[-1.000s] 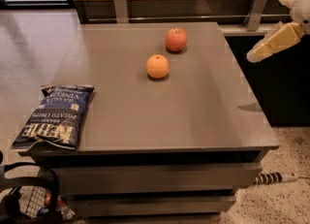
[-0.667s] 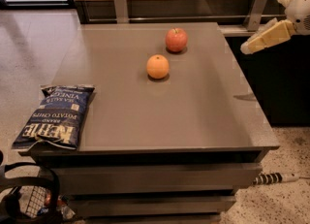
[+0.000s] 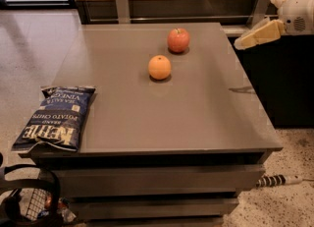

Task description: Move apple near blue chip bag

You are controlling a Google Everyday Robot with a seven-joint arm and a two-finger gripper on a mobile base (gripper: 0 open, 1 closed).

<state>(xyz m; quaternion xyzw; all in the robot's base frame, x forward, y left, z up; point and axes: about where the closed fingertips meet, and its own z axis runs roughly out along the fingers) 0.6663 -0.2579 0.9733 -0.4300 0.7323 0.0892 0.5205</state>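
Not started — my end effector (image 3: 257, 34) hangs beside the surface (image 3: 196, 113), its fingers wide apart, the apple (image 3: 178, 40) well to its left, the blue chip bag (image 3: 54, 118) farther beyond.

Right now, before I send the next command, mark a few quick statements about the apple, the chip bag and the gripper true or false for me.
1. The apple sits farther back on the table than the orange. True.
2. The gripper is on the apple. False: it hangs beyond the table's far right corner, well apart from the apple.
3. The blue chip bag lies flat at the table's near left corner. True.
4. The orange touches the blue chip bag. False: it sits mid-table, apart from the bag and close to the apple.
5. The apple is already beside the blue chip bag. False: it is across the table from it.
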